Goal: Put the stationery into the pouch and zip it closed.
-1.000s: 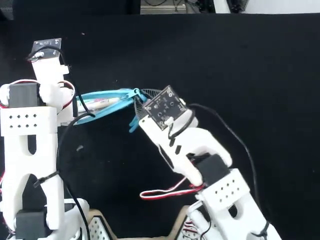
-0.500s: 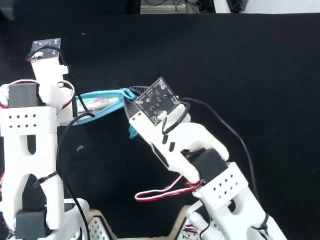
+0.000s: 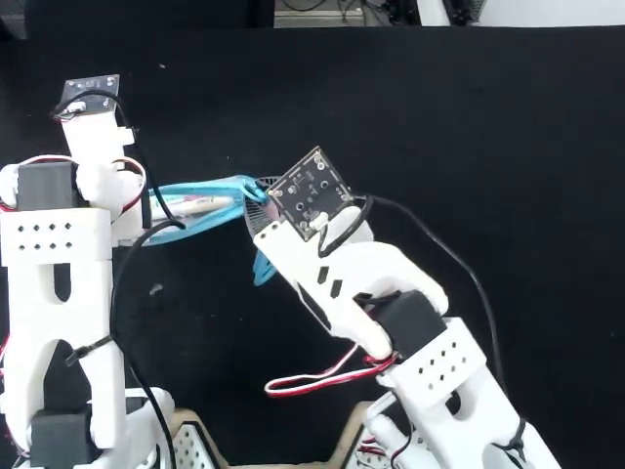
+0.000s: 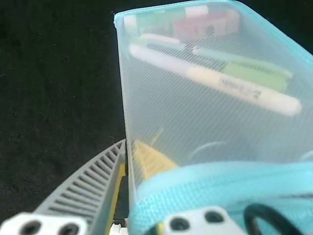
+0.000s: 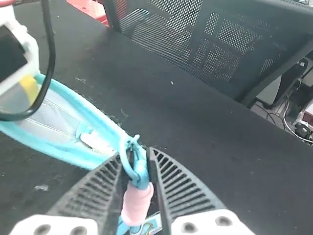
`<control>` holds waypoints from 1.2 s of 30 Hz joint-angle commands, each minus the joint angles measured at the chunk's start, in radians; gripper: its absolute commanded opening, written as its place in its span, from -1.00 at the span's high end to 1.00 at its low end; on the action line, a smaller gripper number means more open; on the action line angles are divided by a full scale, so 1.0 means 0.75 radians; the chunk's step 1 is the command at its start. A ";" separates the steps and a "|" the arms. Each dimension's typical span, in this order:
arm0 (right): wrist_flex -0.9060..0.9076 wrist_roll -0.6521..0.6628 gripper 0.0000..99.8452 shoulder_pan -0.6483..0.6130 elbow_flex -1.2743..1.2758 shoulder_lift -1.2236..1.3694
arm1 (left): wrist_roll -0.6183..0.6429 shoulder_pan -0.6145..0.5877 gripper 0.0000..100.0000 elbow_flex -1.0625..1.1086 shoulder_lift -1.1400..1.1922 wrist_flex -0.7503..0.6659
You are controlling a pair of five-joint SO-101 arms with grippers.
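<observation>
A teal mesh pouch (image 3: 200,200) is held up between the two arms. In the left wrist view the pouch (image 4: 205,122) shows markers (image 4: 215,81) and erasers (image 4: 205,22) inside it. My left gripper (image 4: 128,152) is shut on the pouch's end, one finger on each side of the mesh; in the high view this gripper (image 3: 146,215) is at the pouch's left end. At the other end my right gripper (image 5: 134,156) is shut on the zipper pull (image 5: 133,164), with a pink tag (image 5: 137,200) hanging from it. The right gripper (image 3: 259,210) sits under its wrist camera.
The table (image 3: 469,147) is covered in black cloth. A red and white cable (image 3: 322,376) loops by the right arm's base. A black mesh chair (image 5: 220,44) stands beyond the table's far edge.
My right gripper has moved left toward the left arm with the zipper pull, then eased back a little. The left arm has kept still with the pouch.
</observation>
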 commanded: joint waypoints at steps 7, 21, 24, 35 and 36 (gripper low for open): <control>0.006 -0.006 0.98 -0.020 -0.013 0.013 | 0.002 -0.009 0.94 0.056 0.012 0.020; -0.008 0.002 0.98 0.027 -0.015 0.007 | 0.002 -0.011 0.94 0.056 0.012 0.020; -0.008 0.084 0.98 0.035 -0.040 0.007 | 0.002 -0.011 0.94 0.054 0.012 0.020; -0.145 0.235 0.98 0.125 -0.034 0.007 | 0.002 -0.011 0.94 -0.044 0.010 0.041; -0.139 0.235 0.98 0.121 -0.034 0.005 | 0.002 -0.011 0.94 -0.069 0.010 0.053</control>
